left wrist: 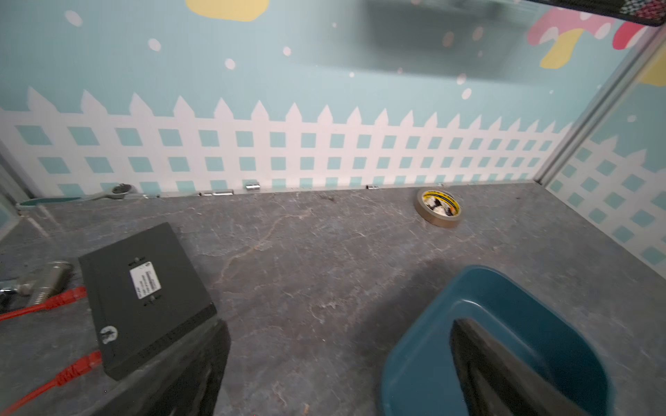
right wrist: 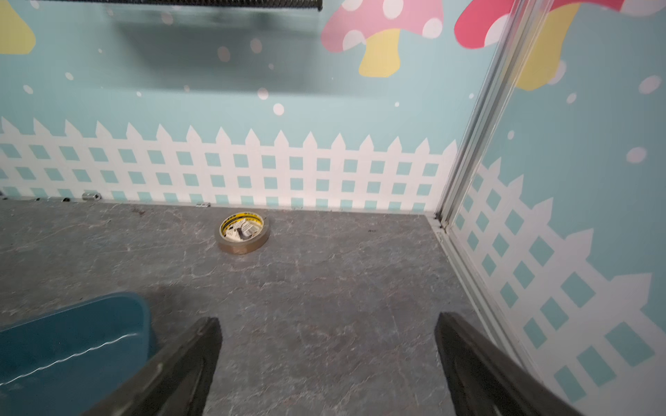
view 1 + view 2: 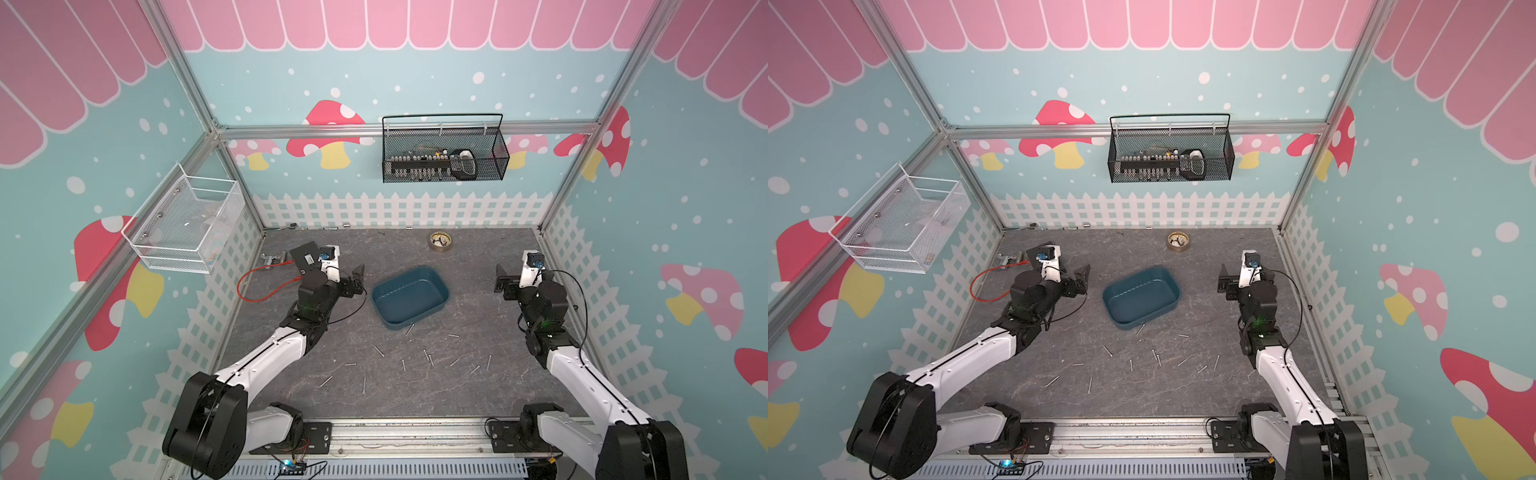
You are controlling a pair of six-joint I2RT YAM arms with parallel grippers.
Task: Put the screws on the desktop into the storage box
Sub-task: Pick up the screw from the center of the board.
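Silvery screws (image 3: pixel 403 365) lie scattered on the bench (image 3: pixel 457 399) near the empty blue tub (image 3: pixel 409 296). Both the left fingers (image 3: pixel 358 273) and right fingers (image 3: pixel 503 272) hang open, empty; best pinch one screw across its shaft.

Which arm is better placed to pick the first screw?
Either: both open tools flank the storage box, and about as many screws lie nearer the right tool as the left tool.

Pale teal walls (image 3: pixel 415 79) carry a pink scalloped awning print (image 3: pixel 374 25), red mushrooms (image 3: pixel 332 114) and a white picket fence (image 3: pixel 399 212) at the base, framed by aluminium rails (image 3: pixel 270 133); a black wire mesh basket (image 3: pixel 444 156) hangs on the back rail, a white mesh basket (image 3: pixel 183 232) on a side wall.
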